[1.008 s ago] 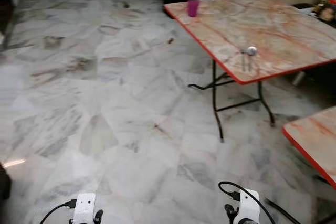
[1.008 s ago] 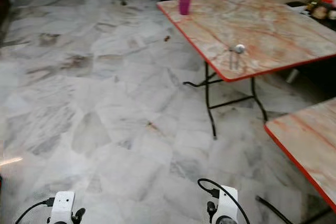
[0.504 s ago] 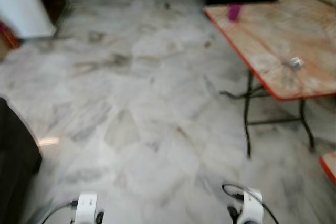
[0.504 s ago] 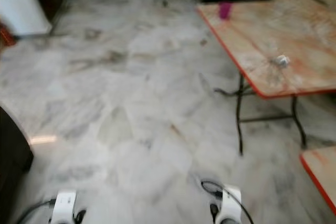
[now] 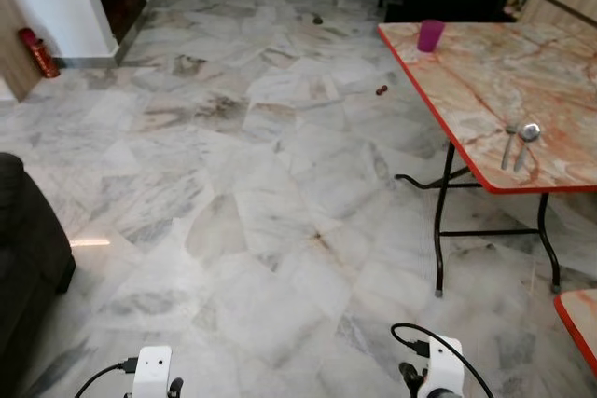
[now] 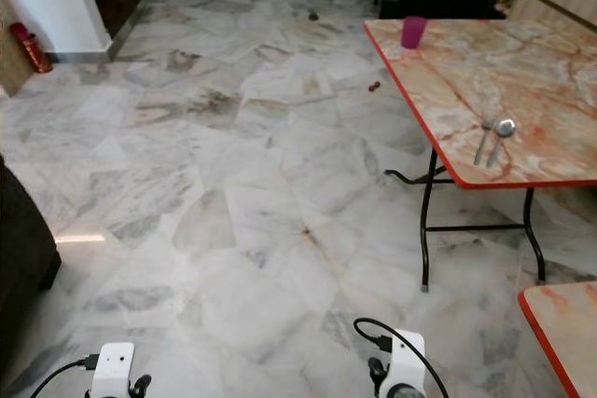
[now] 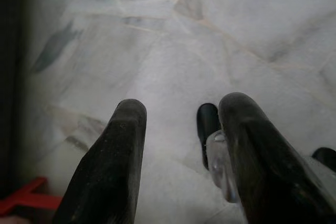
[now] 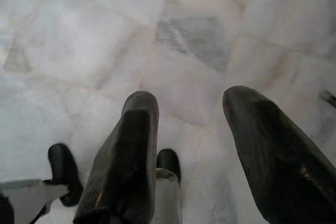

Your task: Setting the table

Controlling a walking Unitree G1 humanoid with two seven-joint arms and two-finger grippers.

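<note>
Marble-top table [image 5: 485, 72] sits off to the right with a purple cup [image 5: 430, 34] at its far corner, spoon [image 5: 527, 134] near the front edge. Left gripper [image 7: 181, 124] and right gripper [image 8: 191, 114] hang spread apart, holding nothing, over the floor [image 5: 233, 184].

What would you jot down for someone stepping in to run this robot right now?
Left gripper: open, empty, hanging low over the marble floor.
Right gripper: the same, open and empty.
On the folding table ahead to the right: a purple cup at the far corner, and a spoon and fork side by side near the front edge.
Done: those three pieces are out.
Left: no plate visible yet; the robot stands well short of the table.
</note>
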